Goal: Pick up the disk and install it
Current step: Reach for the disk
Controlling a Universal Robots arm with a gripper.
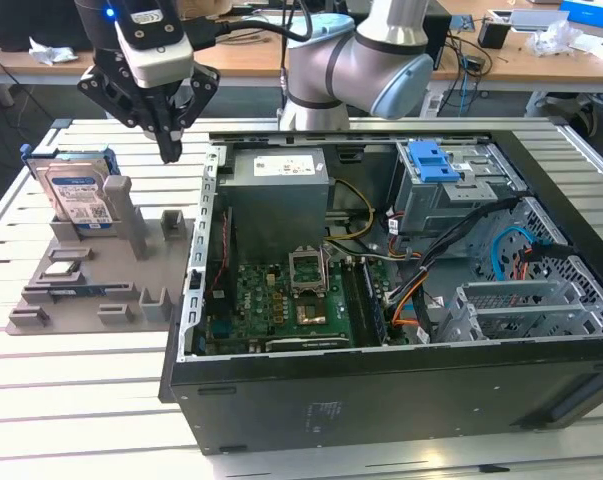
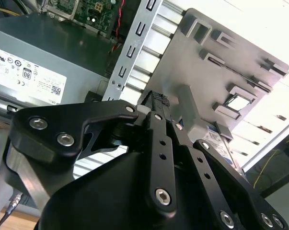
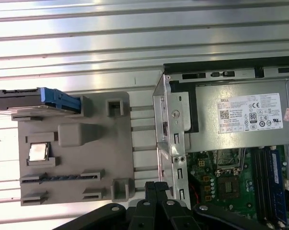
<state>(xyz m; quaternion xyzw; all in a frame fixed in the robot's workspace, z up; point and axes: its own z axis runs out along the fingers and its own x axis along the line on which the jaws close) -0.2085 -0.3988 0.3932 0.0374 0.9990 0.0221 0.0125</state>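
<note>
The disk [image 1: 79,190] is a silver drive with a white and blue label in a blue bracket. It stands on edge at the back of a grey holder tray [image 1: 131,262], at the exterior view's left. The first wrist view shows the disk [image 3: 19,99] edge-on, and a corner of the disk [image 2: 221,143] peeks past the fingers in the second wrist view. My gripper [image 1: 169,150] hangs above the tray between the disk and the open computer case [image 1: 381,390]. Its black fingers [image 3: 156,190] are shut together on nothing, and the gripper [image 2: 156,103] touches neither disk nor tray.
Inside the case sit a grey power-supply box [image 1: 276,170], a green motherboard [image 1: 281,300], bundled cables [image 1: 421,290] and a metal drive cage with a blue latch [image 1: 431,160]. A small chip [image 3: 37,152] lies in the tray. Everything rests on a slatted aluminium table [image 1: 71,400].
</note>
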